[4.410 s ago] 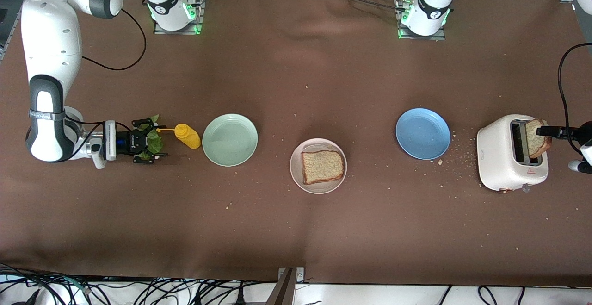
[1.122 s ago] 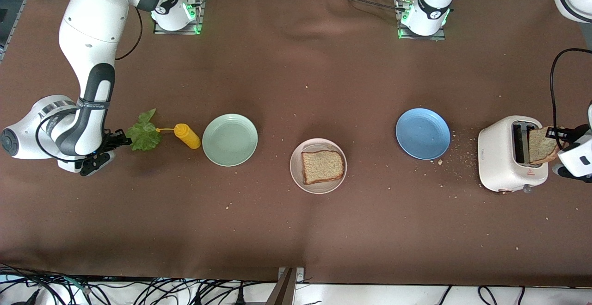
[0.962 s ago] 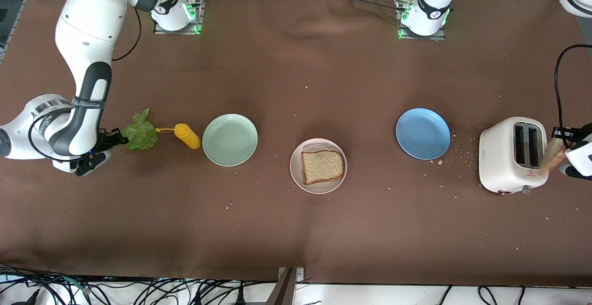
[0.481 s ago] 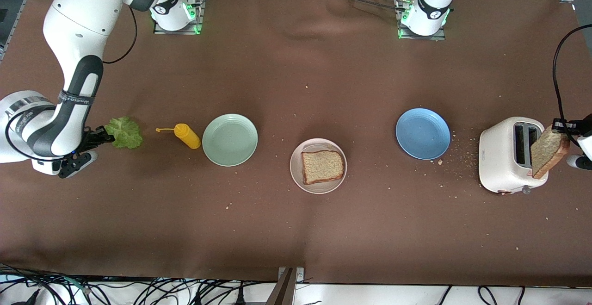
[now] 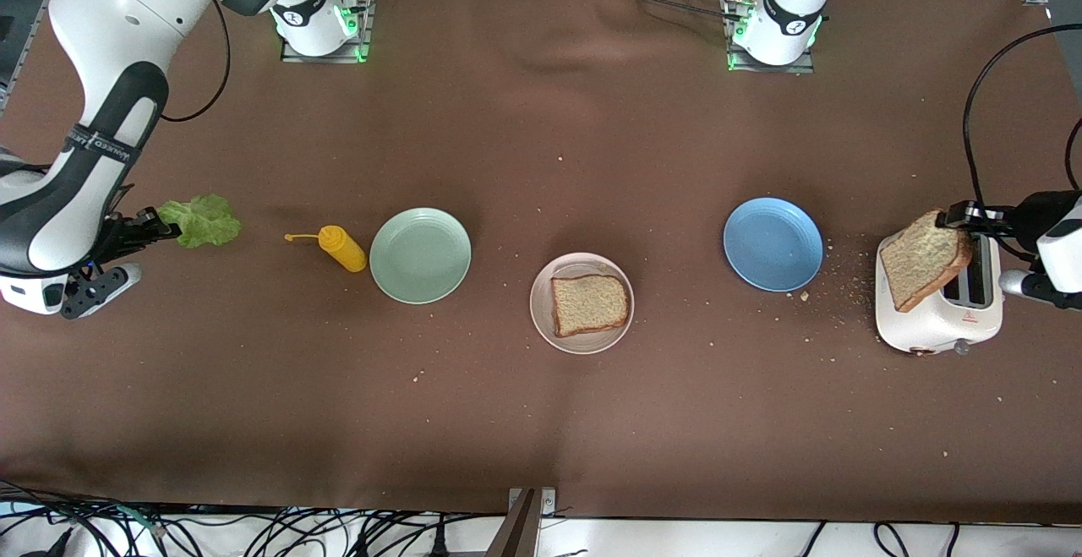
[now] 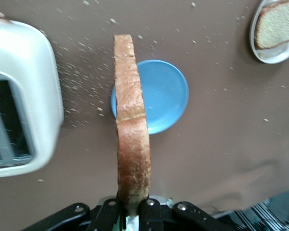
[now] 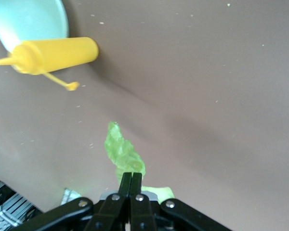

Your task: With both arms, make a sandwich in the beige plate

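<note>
One slice of brown toast (image 5: pixel 589 304) lies on the beige plate (image 5: pixel 541 320) at the table's middle. My left gripper (image 5: pixel 959 216) is shut on a second toast slice (image 5: pixel 922 259) and holds it in the air over the white toaster (image 5: pixel 938 320); in the left wrist view the slice (image 6: pixel 130 125) stands edge-on between the fingers. My right gripper (image 5: pixel 161 232) is shut on the green lettuce leaf (image 5: pixel 201 220), up in the air over the right arm's end of the table. The leaf (image 7: pixel 123 151) shows past the closed fingers in the right wrist view.
A yellow squeeze bottle (image 5: pixel 341 248) lies beside a mint-green plate (image 5: pixel 420 254). A blue plate (image 5: pixel 773 243) sits between the beige plate and the toaster, with crumbs around it. A black cable (image 5: pixel 980 109) loops at the left arm's end.
My left gripper has lifted the toast out of the toaster and swung it over the toaster's top. My right gripper has lifted the lettuce and carried it away from the yellow bottle.
</note>
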Controlling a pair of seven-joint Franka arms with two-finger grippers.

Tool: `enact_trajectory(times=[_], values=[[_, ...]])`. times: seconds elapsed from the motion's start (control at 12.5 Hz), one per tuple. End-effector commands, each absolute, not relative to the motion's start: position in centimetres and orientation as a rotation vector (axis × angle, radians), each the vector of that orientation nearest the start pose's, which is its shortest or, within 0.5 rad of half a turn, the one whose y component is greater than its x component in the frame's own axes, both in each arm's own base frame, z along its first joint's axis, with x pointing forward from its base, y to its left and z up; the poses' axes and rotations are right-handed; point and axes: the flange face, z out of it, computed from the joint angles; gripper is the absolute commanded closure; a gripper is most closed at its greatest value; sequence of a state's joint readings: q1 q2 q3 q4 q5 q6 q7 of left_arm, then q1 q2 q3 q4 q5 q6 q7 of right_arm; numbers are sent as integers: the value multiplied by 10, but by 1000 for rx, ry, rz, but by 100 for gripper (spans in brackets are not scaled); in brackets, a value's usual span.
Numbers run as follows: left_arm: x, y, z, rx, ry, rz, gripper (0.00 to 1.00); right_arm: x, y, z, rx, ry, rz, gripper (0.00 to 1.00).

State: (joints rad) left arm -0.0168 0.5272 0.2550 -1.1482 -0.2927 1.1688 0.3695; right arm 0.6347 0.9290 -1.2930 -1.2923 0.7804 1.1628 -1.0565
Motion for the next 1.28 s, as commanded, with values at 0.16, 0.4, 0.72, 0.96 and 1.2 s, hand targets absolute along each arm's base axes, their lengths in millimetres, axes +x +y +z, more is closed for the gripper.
enact_trajectory(times=[0.16, 0.4, 0.72, 0.96, 1.2], values=[[643, 33, 456, -3525, 343, 863, 100, 627, 34, 497, -2904, -677, 590, 100], [643, 27, 451, -3572, 315, 898, 100, 606, 122, 527, -2957, -645, 538, 100], [643, 29, 454, -3589, 295, 890, 100, 593, 226, 527, -2871, -658, 398, 100], [643, 29, 454, -3601, 271, 897, 100, 590, 306, 510, -2840, -740, 231, 100], [643, 24, 454, -3587, 230, 932, 100, 590, 371, 485, -2808, -725, 72, 100]])
